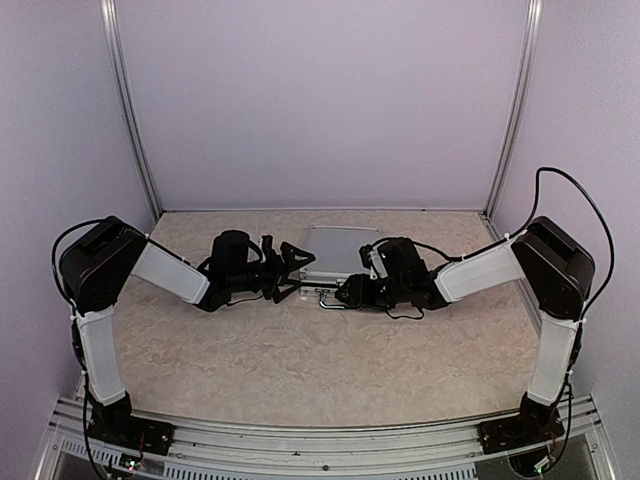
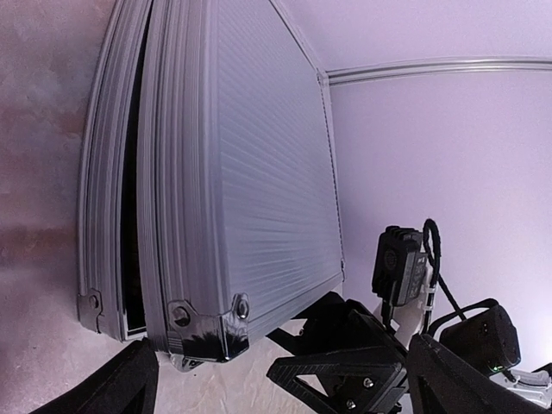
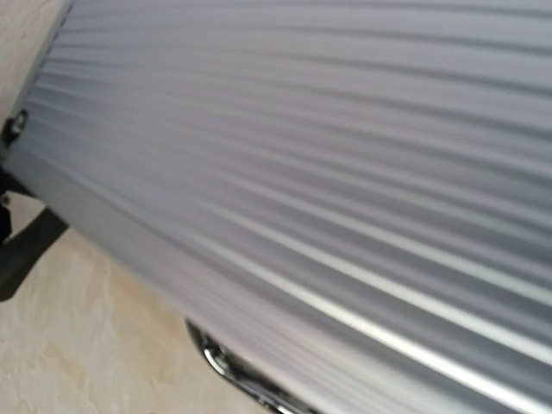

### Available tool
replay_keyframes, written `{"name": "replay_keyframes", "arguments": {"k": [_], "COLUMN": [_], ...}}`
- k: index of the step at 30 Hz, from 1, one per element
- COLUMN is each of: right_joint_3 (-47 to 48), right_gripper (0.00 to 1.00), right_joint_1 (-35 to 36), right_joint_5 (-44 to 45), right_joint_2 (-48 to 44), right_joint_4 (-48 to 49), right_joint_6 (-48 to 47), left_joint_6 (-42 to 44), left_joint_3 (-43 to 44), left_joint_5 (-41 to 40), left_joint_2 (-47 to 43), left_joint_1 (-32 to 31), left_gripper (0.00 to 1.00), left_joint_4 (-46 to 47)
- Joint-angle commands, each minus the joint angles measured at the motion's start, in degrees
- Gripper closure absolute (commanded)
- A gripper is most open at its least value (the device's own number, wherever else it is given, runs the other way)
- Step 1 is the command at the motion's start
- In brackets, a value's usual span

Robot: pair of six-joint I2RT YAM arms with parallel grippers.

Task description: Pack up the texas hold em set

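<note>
Soft, even light throughout; right wrist view smeared by blur, left wrist edges bowed.

You can't see inside the case (image 1: 338, 250), contents hidden. Right wrist view: blurred, case cut off at the edges. Jaws of the right end effector (image 1: 347, 292): part open.

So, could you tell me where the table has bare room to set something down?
The wide strip of table between the case and the near edge is bare. It is crowded along the case's near side, where the left gripper and right gripper meet.
</note>
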Motion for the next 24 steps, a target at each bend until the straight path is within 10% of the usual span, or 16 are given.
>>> {"name": "replay_keyframes", "arguments": {"k": [1, 24], "right_joint_3": [0.6, 3.2], "right_gripper": [0.41, 0.40], "right_joint_1": [0.6, 0.7], "right_joint_5": [0.0, -1.1], "right_joint_2": [0.8, 3.5], "right_joint_4": [0.3, 4.1], "right_joint_6": [-0.1, -1.0], "left_joint_6": [1.2, 1.4], "left_joint_3": [1.4, 2.7], "left_joint_5": [0.2, 0.5], "left_joint_2": [-1.4, 0.1], "left_joint_1": [-0.7, -1.0], "left_gripper": [0.01, 0.01], "left_joint_4": [1.5, 1.4]}}
